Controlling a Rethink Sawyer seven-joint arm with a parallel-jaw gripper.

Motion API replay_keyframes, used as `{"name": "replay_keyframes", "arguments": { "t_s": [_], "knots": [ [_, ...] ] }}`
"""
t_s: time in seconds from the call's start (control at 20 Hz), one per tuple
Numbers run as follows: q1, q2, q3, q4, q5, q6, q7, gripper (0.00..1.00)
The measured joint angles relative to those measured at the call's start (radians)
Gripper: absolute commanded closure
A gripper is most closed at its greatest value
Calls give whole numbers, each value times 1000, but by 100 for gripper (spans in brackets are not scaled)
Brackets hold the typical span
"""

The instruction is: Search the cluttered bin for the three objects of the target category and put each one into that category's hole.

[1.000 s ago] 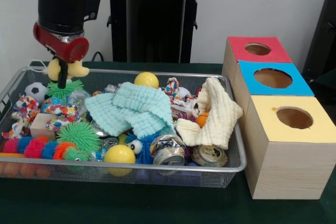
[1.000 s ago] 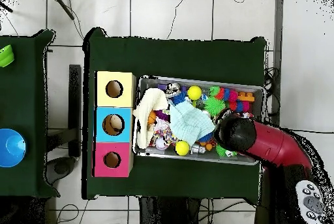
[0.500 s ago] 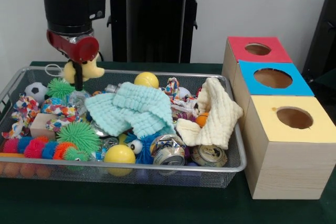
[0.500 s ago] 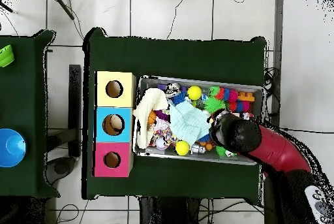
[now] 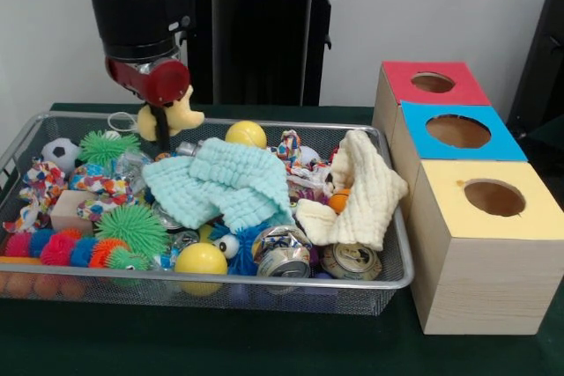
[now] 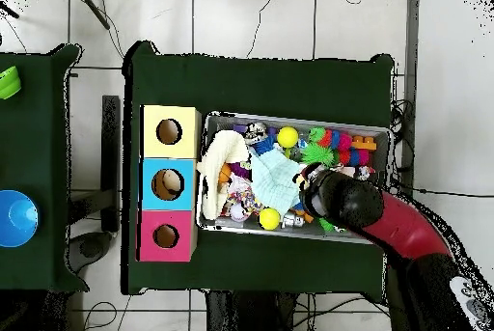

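I'm carrying the yellow toy (image 5: 173, 118) sideways over the bin (image 5: 388, 257), away from the green spiky ball (image 5: 107, 146) and toward the mint cloth (image 5: 220, 184). Toy sits slightly lower than a second ago.

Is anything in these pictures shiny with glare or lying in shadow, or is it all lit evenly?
Front view: soft, even light; the crushed cans at the wire bin's near edge catch small glints, and the dark cloth below the bin lies in shade. Overhead view: flat light, and the arm hides its corner of the bin.
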Motion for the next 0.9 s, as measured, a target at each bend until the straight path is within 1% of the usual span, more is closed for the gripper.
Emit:
{"name": "replay_keyframes", "arguments": {
  "t_s": [0.3,0.35,0.5,0.65,0.7,0.9],
  "knots": [
    [31,-18,1,30,0,-2,0,100],
    [47,-24,1,45,0,-8,0,100],
    [70,-26,1,58,-1,-20,0,100],
    [107,-25,-6,69,0,-44,0,100],
    [139,-23,-16,77,0,-67,0,100],
    [176,-16,-22,91,0,-102,0,100]
  ]
}}
